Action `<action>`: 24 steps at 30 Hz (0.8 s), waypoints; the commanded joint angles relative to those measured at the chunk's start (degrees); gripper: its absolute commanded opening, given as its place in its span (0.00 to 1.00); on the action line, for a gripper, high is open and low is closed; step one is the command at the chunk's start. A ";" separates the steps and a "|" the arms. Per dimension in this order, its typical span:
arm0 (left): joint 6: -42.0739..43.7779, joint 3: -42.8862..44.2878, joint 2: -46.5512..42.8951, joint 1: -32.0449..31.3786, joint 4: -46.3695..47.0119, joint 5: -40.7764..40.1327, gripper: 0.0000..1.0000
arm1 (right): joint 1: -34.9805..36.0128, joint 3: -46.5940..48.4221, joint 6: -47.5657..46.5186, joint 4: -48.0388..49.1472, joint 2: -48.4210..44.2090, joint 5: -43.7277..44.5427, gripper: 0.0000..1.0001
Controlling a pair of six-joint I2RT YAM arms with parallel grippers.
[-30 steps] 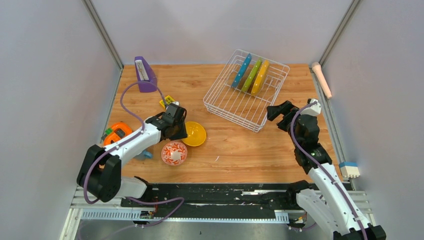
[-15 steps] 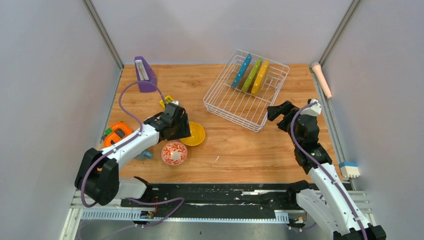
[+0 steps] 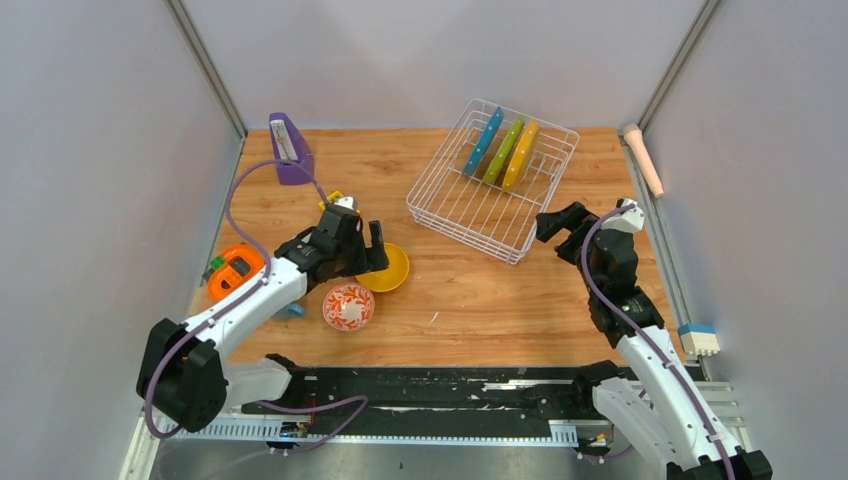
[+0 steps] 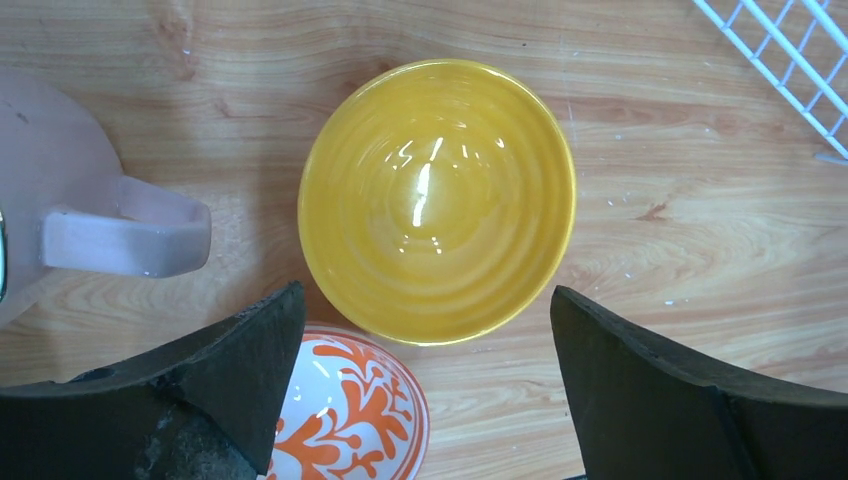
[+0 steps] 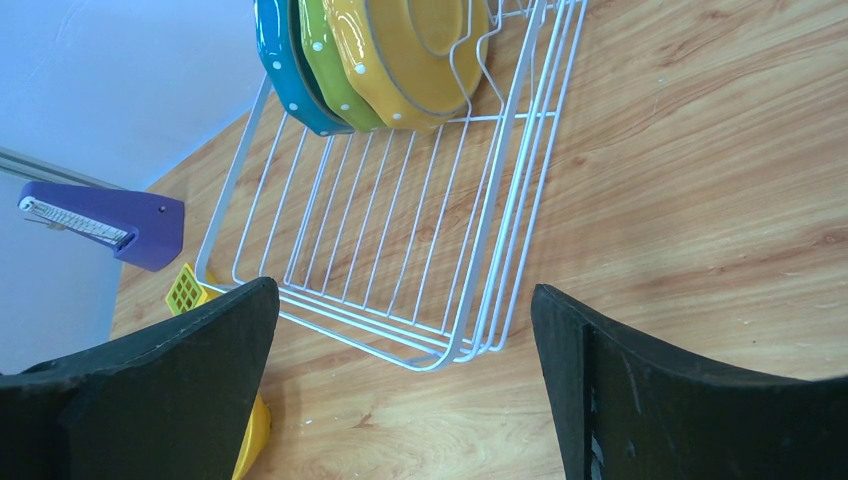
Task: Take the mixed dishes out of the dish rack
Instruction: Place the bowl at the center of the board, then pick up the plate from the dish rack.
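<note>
The white wire dish rack (image 3: 470, 205) (image 5: 400, 250) stands at the back right and holds three dotted plates upright: blue (image 3: 484, 140) (image 5: 285, 70), green (image 3: 505, 150) (image 5: 335, 70) and yellow (image 3: 521, 155) (image 5: 410, 60). A plain yellow bowl (image 3: 395, 268) (image 4: 437, 200) and a red-and-white bowl (image 3: 348, 306) (image 4: 350, 410) rest on the table. Beside them lies a pinkish cup (image 4: 90, 220). My left gripper (image 3: 365, 252) (image 4: 427, 340) hovers open above the yellow bowl's near rim, holding nothing. My right gripper (image 3: 558, 228) (image 5: 405, 370) is open and empty beside the rack's near right corner.
A purple wedge holder (image 3: 290, 150) (image 5: 110, 225) stands at the back left, with a yellow grid block (image 5: 185, 290) near it. An orange round gadget (image 3: 235, 270) and a blue cup (image 3: 290, 310) lie by the left arm. A pink cylinder (image 3: 643, 158) lies along the right rail.
My left gripper has opened wide, let go of the yellow bowl's rim and lifted slightly; the bowl stays on the table. The right arm has not moved.
</note>
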 commanded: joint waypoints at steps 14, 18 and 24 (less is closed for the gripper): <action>6.16 -6.73 -16.74 0.11 8.42 5.07 1.00 | -0.10 7.18 -4.84 2.73 9.48 -8.25 1.00; 6.91 -9.77 -21.69 0.06 10.03 4.61 1.00 | -0.17 14.80 -4.26 1.89 17.30 -5.90 0.99; 6.75 -12.51 -26.67 0.05 10.61 3.47 1.00 | -0.16 29.10 -3.15 1.39 32.51 -0.47 0.91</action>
